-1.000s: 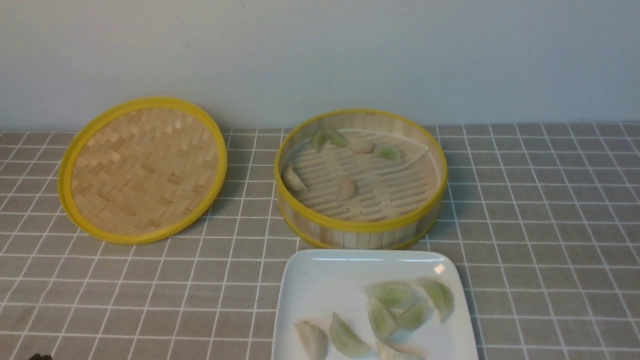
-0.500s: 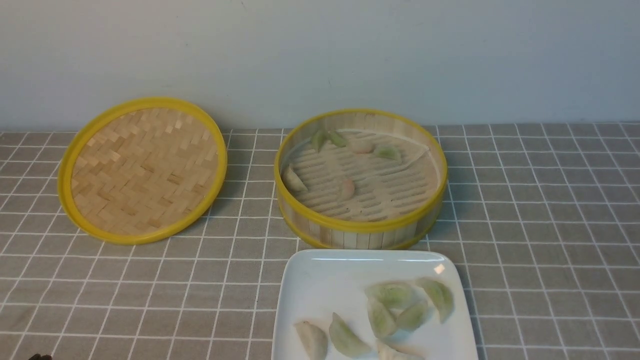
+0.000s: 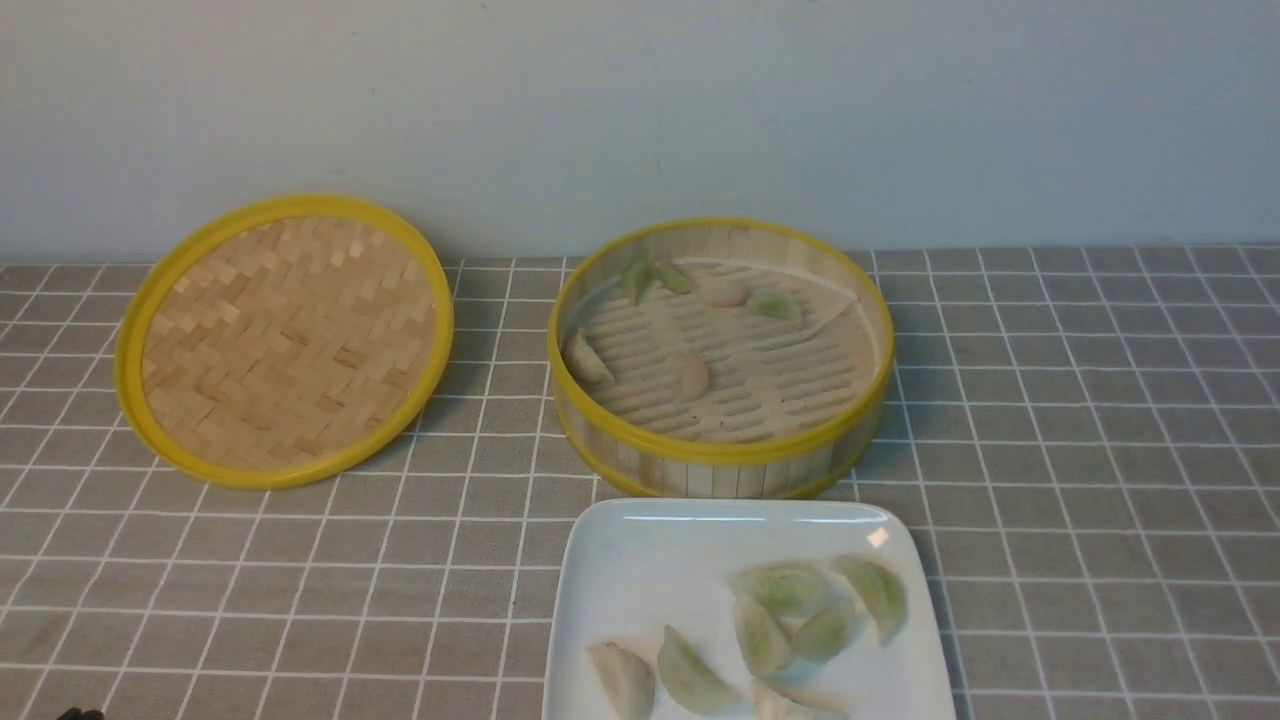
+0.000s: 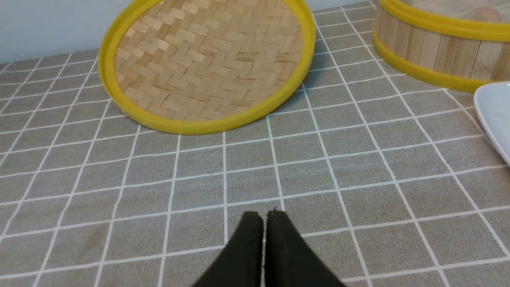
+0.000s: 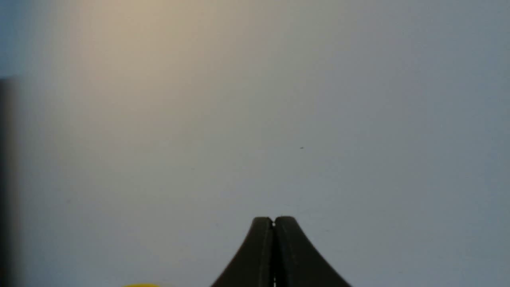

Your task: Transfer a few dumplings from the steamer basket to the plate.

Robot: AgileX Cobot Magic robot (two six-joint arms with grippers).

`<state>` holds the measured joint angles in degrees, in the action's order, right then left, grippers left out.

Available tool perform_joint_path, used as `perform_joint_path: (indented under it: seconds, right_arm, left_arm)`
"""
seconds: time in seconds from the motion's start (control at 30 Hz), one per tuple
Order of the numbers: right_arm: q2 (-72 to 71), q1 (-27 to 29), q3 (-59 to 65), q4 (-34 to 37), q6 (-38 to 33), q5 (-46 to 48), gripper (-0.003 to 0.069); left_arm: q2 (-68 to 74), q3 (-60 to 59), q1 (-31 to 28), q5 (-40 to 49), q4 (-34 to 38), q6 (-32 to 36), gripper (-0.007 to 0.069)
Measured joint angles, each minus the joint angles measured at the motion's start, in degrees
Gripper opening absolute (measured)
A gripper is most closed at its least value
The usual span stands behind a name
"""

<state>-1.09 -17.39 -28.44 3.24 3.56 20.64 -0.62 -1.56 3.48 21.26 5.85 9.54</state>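
Observation:
The round bamboo steamer basket (image 3: 720, 455) stands mid-table with several pale green, beige and pinkish dumplings (image 3: 690, 375) on its slatted floor. Just in front of it lies the white square plate (image 3: 640, 570), carrying several green and whitish dumplings (image 3: 780, 588). My left gripper (image 4: 265, 215) is shut and empty, low over the tablecloth, well short of the basket (image 4: 438, 48) and the plate's edge (image 4: 496, 115). My right gripper (image 5: 274, 219) is shut and empty, facing only the bare wall. Neither arm reaches into the front view, apart from a dark speck at its lower left corner.
The flat woven bamboo lid (image 3: 285, 340) with a yellow rim leans against the wall at the left, straight ahead of the left gripper in the left wrist view, where the lid (image 4: 207, 63) fills the far side. A grey checked tablecloth (image 3: 1080, 450) covers the table.

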Motion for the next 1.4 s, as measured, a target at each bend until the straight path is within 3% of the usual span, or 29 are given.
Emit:
perform_joint_path:
  seconds: [0.1, 0.2, 0.4, 0.53, 1.4]
  right_arm:
    - [0.0, 4.3, 2.6, -1.6, 0.0, 0.0, -0.0013]
    - [0.0, 12.2, 9.9, -4.7, 0.0, 0.1, -0.0013]
    - [0.0, 18.1, 23.2, -5.5, 0.2, 0.1, -0.0013]
    - [0.1, 18.4, 29.6, -5.6, 0.2, 0.2, -0.0013]
    - [0.1, 18.5, 29.7, -5.9, 0.2, 0.5, -0.0013]
  left_arm:
    - [0.0, 0.0, 0.0, 0.0, 0.0, 0.0, -0.0005]
    - [0.0, 0.0, -0.1, 0.0, 0.0, 0.0, -0.0005]
    - [0.0, 0.0, -0.1, 0.0, 0.0, 0.0, -0.0005]
    - [0.0, 0.0, -0.1, 0.0, 0.0, 0.0, -0.0005]
    - [0.0, 0.0, -0.1, 0.0, 0.0, 0.0, -0.0005]
